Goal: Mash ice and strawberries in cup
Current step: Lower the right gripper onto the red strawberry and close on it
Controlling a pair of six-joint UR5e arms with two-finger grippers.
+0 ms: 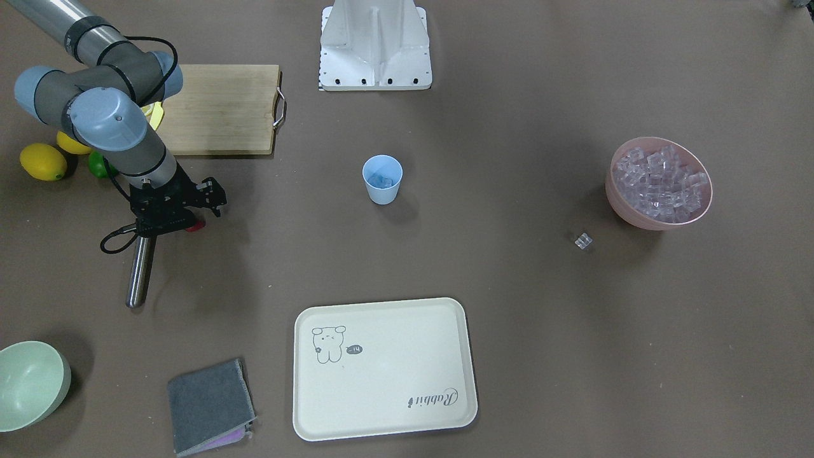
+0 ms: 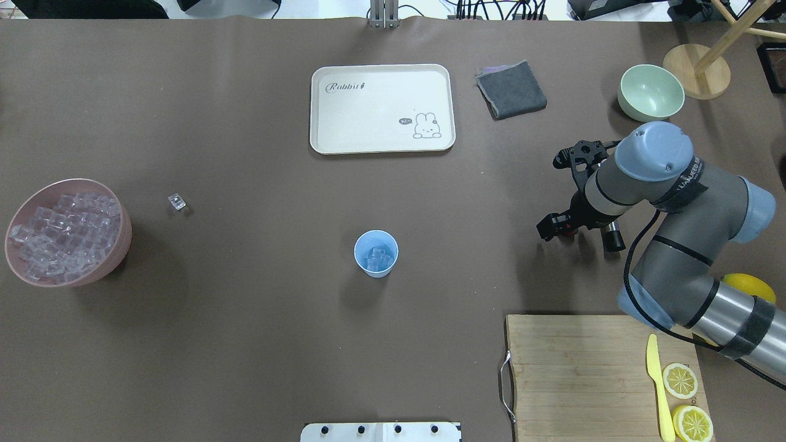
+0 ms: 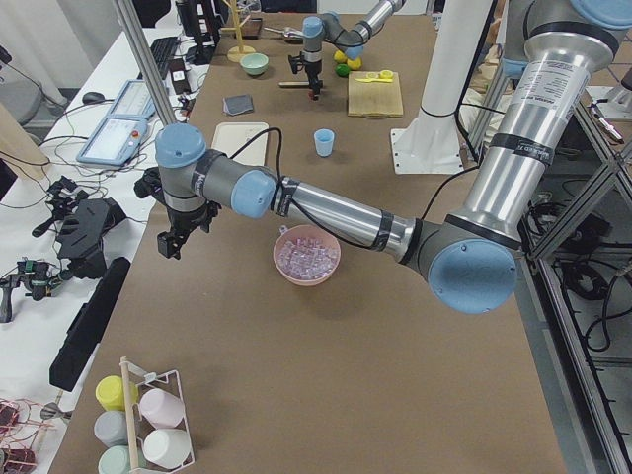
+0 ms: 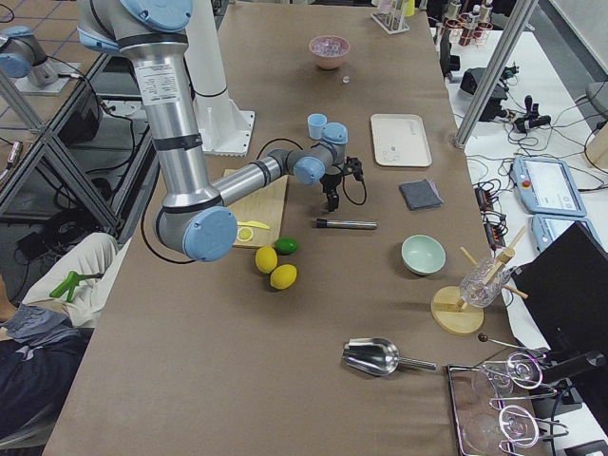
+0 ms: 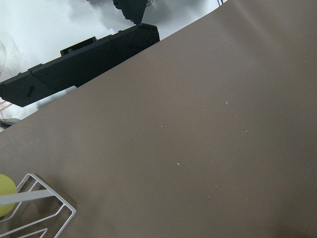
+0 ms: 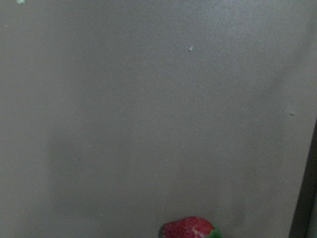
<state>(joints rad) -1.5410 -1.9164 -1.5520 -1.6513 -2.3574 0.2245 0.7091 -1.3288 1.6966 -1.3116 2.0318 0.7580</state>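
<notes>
The light-blue cup (image 1: 382, 180) stands upright in the middle of the brown table (image 1: 509, 331), on its own, with a few clear ice cubes (image 2: 376, 258) inside it. Far more ice fills the pink bowl (image 1: 658, 219) at the robot's left end of the table, and one stray cube (image 1: 583, 241) lies on the table just beside that bowl.

Over at the other end, the right gripper (image 1: 188, 216) points down close to the tabletop, next to a steel muddler (image 1: 138, 270) lying flat. The strawberry (image 1: 196, 224) peeps out red from under the gripper's edge. In the right wrist view it shows blurred at the bottom rim, red with a bit of green. The fingers have not closed on it yet and still stand wide apart.

The left gripper (image 3: 170, 242) hangs pointing down over the table's far left end, past the pink bowl. It is wide open, and its wrist camera shows nothing in its grasp, only bare table and a white wire rack (image 5: 34, 208).

Behind the right arm sit a wooden cutting board (image 1: 222, 117), two lemons (image 1: 42, 161) and a lime (image 1: 102, 165). Toward the operators' side lie a cream tray (image 1: 385, 369), a folded grey cloth (image 1: 210, 406) and a pale green bowl (image 1: 32, 385).
</notes>
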